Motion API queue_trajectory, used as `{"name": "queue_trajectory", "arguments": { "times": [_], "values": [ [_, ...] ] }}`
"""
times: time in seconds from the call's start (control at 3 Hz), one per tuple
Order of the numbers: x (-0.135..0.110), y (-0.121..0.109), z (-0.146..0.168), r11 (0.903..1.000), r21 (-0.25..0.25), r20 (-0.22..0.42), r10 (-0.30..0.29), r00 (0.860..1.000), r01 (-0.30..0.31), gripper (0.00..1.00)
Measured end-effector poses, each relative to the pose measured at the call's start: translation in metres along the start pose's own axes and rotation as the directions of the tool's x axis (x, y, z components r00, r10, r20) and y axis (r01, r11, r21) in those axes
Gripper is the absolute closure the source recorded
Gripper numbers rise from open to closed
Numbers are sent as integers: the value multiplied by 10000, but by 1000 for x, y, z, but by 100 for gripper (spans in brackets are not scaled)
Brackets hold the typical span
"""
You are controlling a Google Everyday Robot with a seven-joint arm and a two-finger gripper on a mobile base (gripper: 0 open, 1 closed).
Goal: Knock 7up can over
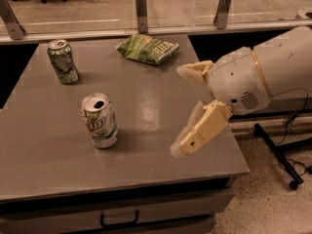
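The 7up can (100,121), white and silver with a light green logo, stands upright on the grey table (44,150), left of centre. My gripper (178,111) hangs over the table's right part, well to the right of the can and apart from it. Its two cream fingers (201,129) point left, spread wide and hold nothing. The arm's big white housing (253,77) comes in from the right edge.
A darker mottled green can (63,61) stands upright at the table's back left. A green crinkly chip bag (147,49) lies at the back centre. A rail with posts (141,4) runs behind the table. A drawer handle (119,219) sits under the front edge.
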State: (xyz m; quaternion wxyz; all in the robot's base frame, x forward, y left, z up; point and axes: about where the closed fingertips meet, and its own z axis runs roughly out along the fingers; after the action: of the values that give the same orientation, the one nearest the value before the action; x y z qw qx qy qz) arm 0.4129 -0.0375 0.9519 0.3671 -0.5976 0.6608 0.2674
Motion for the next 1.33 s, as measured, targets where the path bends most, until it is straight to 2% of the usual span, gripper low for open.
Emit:
{"name": "queue_trajectory", "arguments": {
  "times": [0.33,0.67,1.0,1.33],
  "values": [
    [-1,2,6,9998,92,73,162,9998,-162,0],
    [-2,6,34,9978,93,639,651,9958,-659,0],
    [-8,8,80,9943,-70,1545,1058,9823,-1060,0],
    [-23,4,124,9952,-314,2364,973,9668,-925,0]
  ]
}}
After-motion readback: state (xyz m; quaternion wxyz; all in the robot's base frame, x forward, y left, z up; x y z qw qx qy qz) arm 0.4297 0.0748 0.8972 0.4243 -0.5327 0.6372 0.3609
